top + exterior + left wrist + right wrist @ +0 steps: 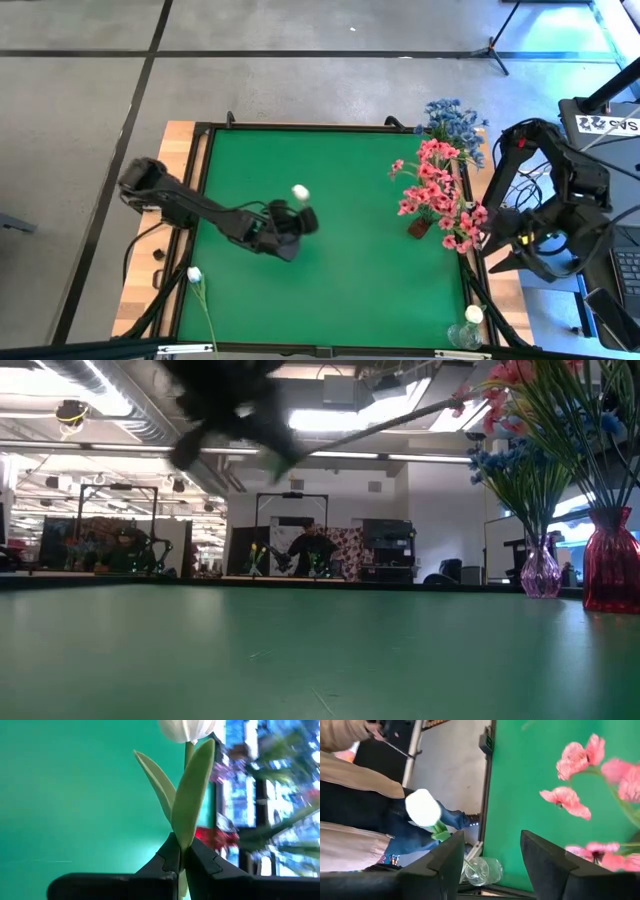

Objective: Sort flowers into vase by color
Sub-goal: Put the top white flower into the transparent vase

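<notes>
With pink flowers (435, 190) and blue flowers (455, 120) already standing in vases, the left gripper (181, 865) is pinching a white tulip (299, 192) left of them, another tulip (194, 275) is still lying nearer the left edge, and the right gripper (490, 860) is waiting spread.

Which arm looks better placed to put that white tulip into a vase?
Left. Its gripper is shut on the white tulip over mid-table. The right gripper is open and empty, off the table's edge, though nearer the clear vase.

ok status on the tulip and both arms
Left gripper shut on white tulip, lifted over mat. Right gripper open at right edge, idle. Path clear.
</notes>
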Tool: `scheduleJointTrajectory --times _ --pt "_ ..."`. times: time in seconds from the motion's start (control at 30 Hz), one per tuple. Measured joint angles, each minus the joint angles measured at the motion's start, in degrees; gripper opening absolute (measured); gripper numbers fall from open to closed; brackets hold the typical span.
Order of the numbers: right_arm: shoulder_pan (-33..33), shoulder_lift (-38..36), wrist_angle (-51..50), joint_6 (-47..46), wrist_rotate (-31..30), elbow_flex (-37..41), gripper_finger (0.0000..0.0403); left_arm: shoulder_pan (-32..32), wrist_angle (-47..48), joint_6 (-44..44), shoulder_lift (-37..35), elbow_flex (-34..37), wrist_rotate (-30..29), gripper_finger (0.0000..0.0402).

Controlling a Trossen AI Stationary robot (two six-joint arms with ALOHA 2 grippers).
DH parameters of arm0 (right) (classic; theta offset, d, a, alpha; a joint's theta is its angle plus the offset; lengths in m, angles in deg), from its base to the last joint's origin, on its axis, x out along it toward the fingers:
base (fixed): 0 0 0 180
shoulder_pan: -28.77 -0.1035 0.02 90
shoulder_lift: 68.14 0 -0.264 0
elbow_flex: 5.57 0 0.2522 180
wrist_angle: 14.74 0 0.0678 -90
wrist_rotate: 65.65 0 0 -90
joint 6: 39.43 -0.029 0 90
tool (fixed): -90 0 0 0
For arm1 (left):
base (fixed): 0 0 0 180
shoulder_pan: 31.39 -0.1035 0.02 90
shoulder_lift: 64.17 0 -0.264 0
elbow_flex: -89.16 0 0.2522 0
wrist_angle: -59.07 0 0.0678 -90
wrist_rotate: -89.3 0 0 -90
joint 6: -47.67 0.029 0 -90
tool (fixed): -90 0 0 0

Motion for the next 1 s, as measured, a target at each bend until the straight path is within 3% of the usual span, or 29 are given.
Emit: scheduleJointTrajectory --times 0.27,0.57,0.8,1.0 --pt "0.0 0.25 0.28 1.61 -1.92 -0.63 0.0195 0.01 -1.11 9.44 16.1 -15.92 -0.48 0.0008" --pt "0.0 1.2 1.29 -0.26 -1.52 -0.63 0.0195 0.91 -11.46 19.58 30.81 -28.88 -1.43 0.0008" --pt "0.0 1.86 2.96 -4.26 -8.96 -0.63 0.0195 0.81 -12.5 25.51 37.2 -33.46 -2.66 0.0008" --pt "0.0 1.93 5.1 -4.82 -8.98 -0.63 0.0195 0.97 -12.99 27.26 39.46 -33.49 0.61 0.0031"
